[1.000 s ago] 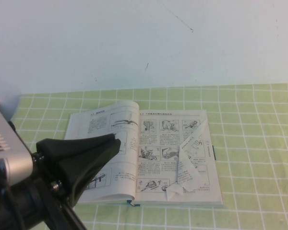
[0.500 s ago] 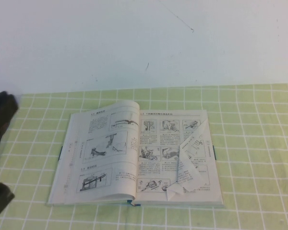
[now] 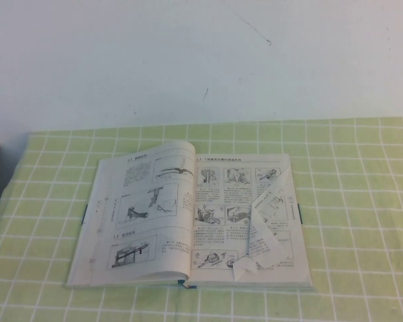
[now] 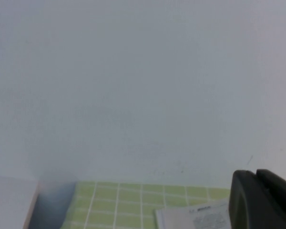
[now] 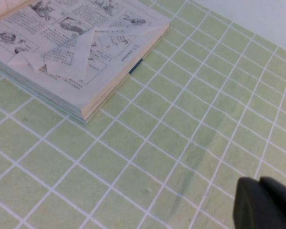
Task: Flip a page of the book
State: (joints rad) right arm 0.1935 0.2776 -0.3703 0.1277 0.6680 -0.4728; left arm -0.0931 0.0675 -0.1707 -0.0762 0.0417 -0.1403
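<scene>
Surface [image 3: 363,201]: covered by a green cloth with a white grid; a plain pale wall is seen behind it
Book [image 3: 154,215]: lies open and flat on the surface, a little left of centre in the high view, spine running away from the robot; both open sides are printed with small black text and line drawings; dark teal cover edges are seen at its left side, its right side and at the foot of the spine
Left-hand pages: arched slightly upward near the spine, the stack thicker on this side
Page [image 3: 265,231]: a loose white leaf on the right-hand side of the book, folded over on itself and creased, one corner crumpled near the book's near edge; it rests on the printed page beneath and is touched by neither end effector; the same leaf is seen folded into a triangle in the right wrist view [image 5: 81,50]
Left end effector [image 4: 262,200]: seen only as a dark shape at the edge of the left wrist view, raised and pointed toward the wall, with the far corner of the book just in sight below it; absent from the high view; whether it is wide or narrow cannot be told
Right end effector [image 5: 264,202]: seen only as a dark shape at the corner of the right wrist view, above bare cloth, well apart from the book's right edge; absent from the high view; its opening cannot be told
</scene>
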